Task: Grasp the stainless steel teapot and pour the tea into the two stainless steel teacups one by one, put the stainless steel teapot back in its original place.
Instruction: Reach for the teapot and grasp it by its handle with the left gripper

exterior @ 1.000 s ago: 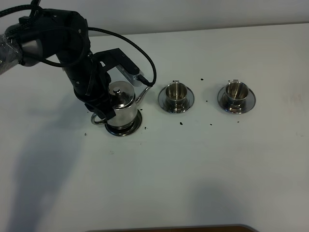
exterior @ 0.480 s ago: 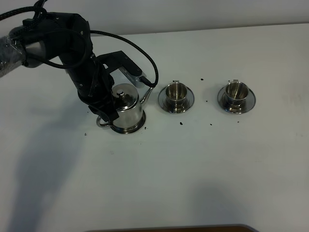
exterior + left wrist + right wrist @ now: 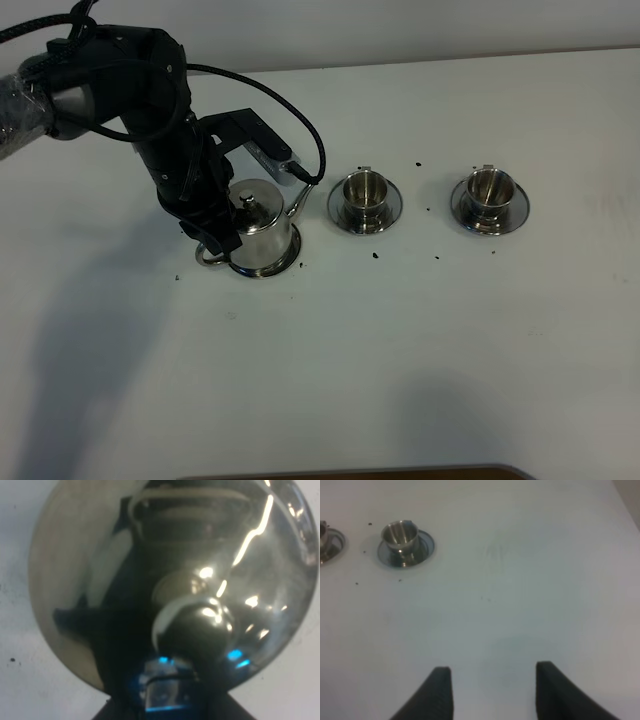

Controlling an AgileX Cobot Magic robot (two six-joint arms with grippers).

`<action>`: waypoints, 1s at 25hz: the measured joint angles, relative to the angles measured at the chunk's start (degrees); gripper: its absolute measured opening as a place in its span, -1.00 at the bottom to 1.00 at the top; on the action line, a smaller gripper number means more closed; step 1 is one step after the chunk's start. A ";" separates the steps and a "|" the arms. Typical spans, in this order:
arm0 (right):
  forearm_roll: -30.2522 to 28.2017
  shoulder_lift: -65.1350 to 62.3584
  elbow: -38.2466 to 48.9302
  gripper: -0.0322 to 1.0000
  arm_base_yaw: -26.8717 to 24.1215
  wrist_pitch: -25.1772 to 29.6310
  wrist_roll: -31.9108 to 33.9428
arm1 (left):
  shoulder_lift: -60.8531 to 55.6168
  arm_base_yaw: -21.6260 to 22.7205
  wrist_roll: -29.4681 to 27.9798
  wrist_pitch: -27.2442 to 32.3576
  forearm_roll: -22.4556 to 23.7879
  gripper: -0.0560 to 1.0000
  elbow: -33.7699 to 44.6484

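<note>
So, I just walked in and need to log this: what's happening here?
The left gripper is at the loop handle of the shiny steel teapot, which stands on its round steel saucer; whether it grips is unclear. Two small steel teacups stand beside it. The right gripper hangs open, away from them.

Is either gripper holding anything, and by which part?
Left gripper is at the loop handle of the teapot; whether it grips cannot be told. Right gripper holds nothing.

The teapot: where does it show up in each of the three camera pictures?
Exterior high: the teapot stands left of centre.
Left wrist: its domed lid fills the picture, very close.
Right wrist: not in it.
Shared landmark: the right-hand teacup, in exterior high and right wrist.
</note>
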 joint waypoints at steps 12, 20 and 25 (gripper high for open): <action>0.00 0.00 0.00 -0.19 0.00 0.00 0.00 | 0.00 0.00 0.00 0.65 1.16 -0.22 0.00; 0.00 0.00 0.00 -0.19 0.00 0.00 0.00 | 0.00 -0.44 -0.48 1.74 2.37 -0.22 0.00; 0.00 0.00 0.00 -0.19 0.00 0.00 0.00 | 0.00 -2.53 -3.24 2.02 7.06 -0.21 0.00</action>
